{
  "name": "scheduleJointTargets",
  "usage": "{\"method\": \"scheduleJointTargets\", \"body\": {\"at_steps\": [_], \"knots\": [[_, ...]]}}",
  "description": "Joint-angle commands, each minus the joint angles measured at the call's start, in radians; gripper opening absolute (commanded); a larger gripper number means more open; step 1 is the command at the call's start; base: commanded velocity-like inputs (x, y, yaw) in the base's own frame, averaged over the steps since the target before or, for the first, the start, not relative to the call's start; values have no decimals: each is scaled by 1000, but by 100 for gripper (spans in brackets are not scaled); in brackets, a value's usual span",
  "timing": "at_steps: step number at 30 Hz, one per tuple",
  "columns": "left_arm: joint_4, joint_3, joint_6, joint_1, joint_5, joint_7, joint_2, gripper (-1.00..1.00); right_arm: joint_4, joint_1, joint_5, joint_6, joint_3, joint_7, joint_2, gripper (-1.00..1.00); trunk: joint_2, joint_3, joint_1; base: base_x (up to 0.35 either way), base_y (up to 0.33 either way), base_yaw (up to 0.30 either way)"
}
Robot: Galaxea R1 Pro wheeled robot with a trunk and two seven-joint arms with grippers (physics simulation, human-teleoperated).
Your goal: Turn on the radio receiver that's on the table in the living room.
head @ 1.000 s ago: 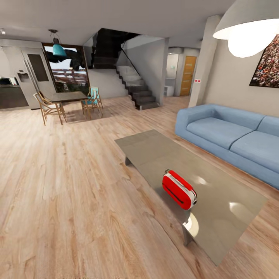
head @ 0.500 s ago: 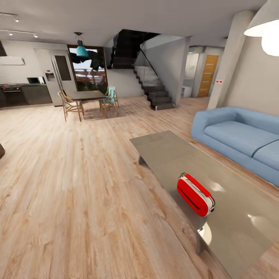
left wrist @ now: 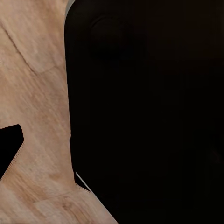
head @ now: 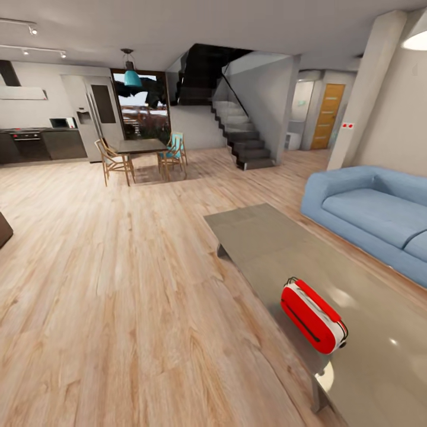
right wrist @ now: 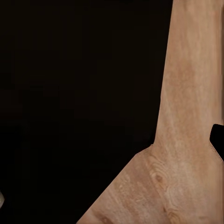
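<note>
The red radio receiver (head: 313, 323) lies on the glossy grey coffee table (head: 267, 243) near its front left edge, at the lower right of the head view. Its white trim band and thin wire handle show, and black slits run along its side. It rests long-side down, angled across the table. In the left wrist view a dark robot body (left wrist: 149, 107) hangs over the wood floor with one black fingertip (left wrist: 9, 150) at the edge. The right wrist view shows the same dark bulk (right wrist: 79, 102) and a black fingertip (right wrist: 217, 140). Neither gripper is near the radio.
A blue sofa (head: 373, 216) stands right of the table. Far back are a dark dining table with wooden chairs (head: 142, 155), a staircase (head: 243, 139) and a kitchen counter (head: 41, 145). Wide wood floor (head: 118, 284) lies left of the coffee table. A dark object edge (head: 3, 228) sits at far left.
The whole head view has shifted: the camera turned left and came closer, so radio, table and sofa sit further right and lower. The radio keeps its place on the table.
</note>
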Motion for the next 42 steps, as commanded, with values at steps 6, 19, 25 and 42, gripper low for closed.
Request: {"method": "scheduleJointTargets", "body": {"at_steps": [6,19,25,42], "knots": [[0,0,0,0,0,0,0,100,0,0,0,0,0,0,0,100,0,0,0,322,0,0],[0,0,0,0,0,0,-1,100,0,0,0,0,0,0,0,100,0,0,0,322,0,0],[0,0,0,0,0,0,-1,100,0,0,0,0,0,0,0,100,0,0,0,322,0,0],[0,0,0,0,0,0,1,100,0,0,0,0,0,0,0,100,0,0,0,322,0,0]]}}
